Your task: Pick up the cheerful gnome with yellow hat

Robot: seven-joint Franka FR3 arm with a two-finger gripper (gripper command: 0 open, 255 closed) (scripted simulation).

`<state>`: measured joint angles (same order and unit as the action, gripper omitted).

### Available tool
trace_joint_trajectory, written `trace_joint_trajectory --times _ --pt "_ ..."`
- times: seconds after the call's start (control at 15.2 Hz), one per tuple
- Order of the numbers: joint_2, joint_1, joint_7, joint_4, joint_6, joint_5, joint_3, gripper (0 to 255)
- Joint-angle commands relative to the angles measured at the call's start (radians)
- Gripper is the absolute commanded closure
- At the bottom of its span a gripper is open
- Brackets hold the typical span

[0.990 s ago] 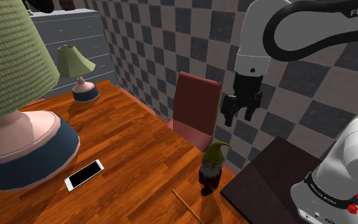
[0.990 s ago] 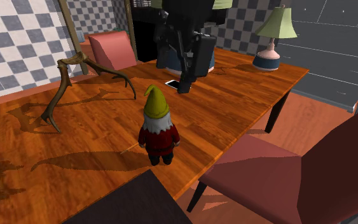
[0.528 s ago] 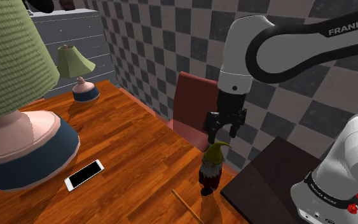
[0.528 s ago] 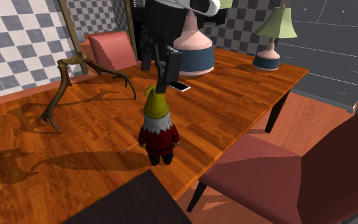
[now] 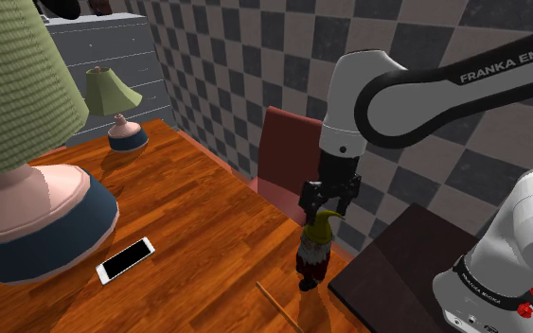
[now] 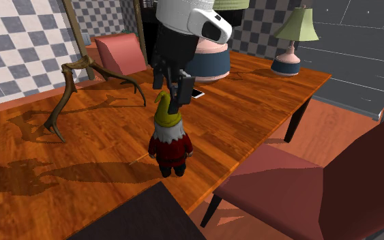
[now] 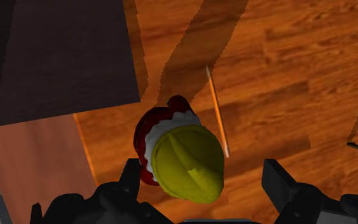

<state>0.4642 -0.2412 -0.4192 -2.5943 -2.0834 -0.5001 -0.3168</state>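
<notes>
The gnome [image 5: 313, 255] stands upright near the wooden table's [image 5: 188, 227] edge, in a red coat with a white beard and a pointed yellow hat [image 6: 167, 112]. My gripper [image 5: 323, 210] hangs directly over it, open, with the fingers coming down on either side of the hat tip. In the wrist view the hat [image 7: 187, 165] lies between the two spread fingers [image 7: 279, 181]. A wide gap remains on one side, and the gripper [image 7: 205, 184] does not clasp the gnome. In the second exterior view the gripper [image 6: 170, 101] sits at the top of the hat.
A thin stick [image 7: 217, 111] lies on the table beside the gnome. A branching antler [image 6: 81, 85] stands further along. A white phone [image 5: 125, 259], a large lamp [image 5: 27, 189] and a small lamp [image 5: 117, 109] share the table. Red chairs [image 5: 288, 161] flank it; the dark stand top [image 5: 397, 265] adjoins.
The gripper has come down and moved toward the shoulder view's left, from well above the gnome to around its hat tip. The gnome has not moved.
</notes>
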Motion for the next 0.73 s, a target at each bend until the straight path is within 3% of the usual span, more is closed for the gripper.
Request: trace_joint_trajectory --times 0.0,0.66 --pt "-0.003 -0.001 0.0 -0.001 -0.005 -0.001 -0.001 255" --pt "0.005 0.0 -0.004 0.006 0.009 0.002 0.001 255"
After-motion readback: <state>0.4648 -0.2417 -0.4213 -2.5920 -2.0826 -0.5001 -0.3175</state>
